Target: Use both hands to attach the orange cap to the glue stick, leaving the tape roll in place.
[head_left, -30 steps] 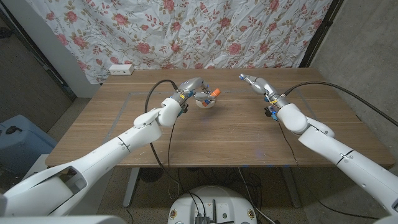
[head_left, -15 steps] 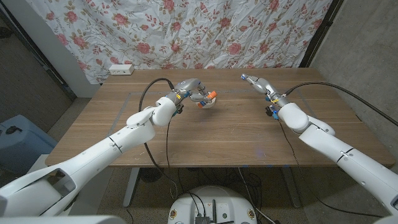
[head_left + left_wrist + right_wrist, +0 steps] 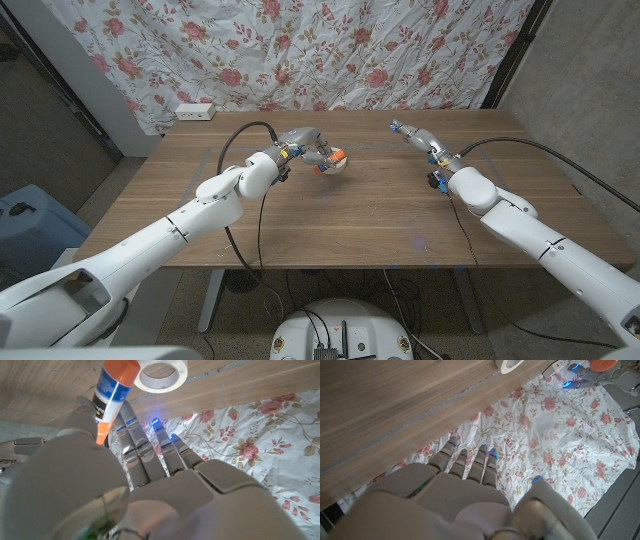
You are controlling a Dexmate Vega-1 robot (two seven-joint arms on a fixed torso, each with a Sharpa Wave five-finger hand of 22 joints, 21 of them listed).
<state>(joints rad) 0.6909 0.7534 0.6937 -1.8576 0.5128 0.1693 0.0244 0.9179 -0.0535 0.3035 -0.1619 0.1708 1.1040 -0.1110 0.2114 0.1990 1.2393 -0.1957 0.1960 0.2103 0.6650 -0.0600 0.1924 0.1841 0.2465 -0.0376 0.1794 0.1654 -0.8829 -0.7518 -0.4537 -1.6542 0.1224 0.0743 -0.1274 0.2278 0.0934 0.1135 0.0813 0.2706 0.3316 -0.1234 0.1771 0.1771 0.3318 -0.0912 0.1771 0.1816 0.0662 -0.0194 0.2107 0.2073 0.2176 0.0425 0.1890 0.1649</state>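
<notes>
We saw the left hand (image 3: 313,148) raised above the far middle of the counter (image 3: 350,215), pinching the glue stick (image 3: 112,395) between thumb and fingers (image 3: 135,442). In the left wrist view the stick had a blue-and-white label and orange at both ends; whether the cap was already on it we could not tell. The tape roll (image 3: 163,374) lay flat on the wood just beside the stick's far end. The right hand (image 3: 418,135) hovered over the far right of the counter, well apart from the left, holding nothing, its fingers (image 3: 470,462) stretched out straight and lying close beside one another. A floral cloth (image 3: 300,50) hung behind.
</notes>
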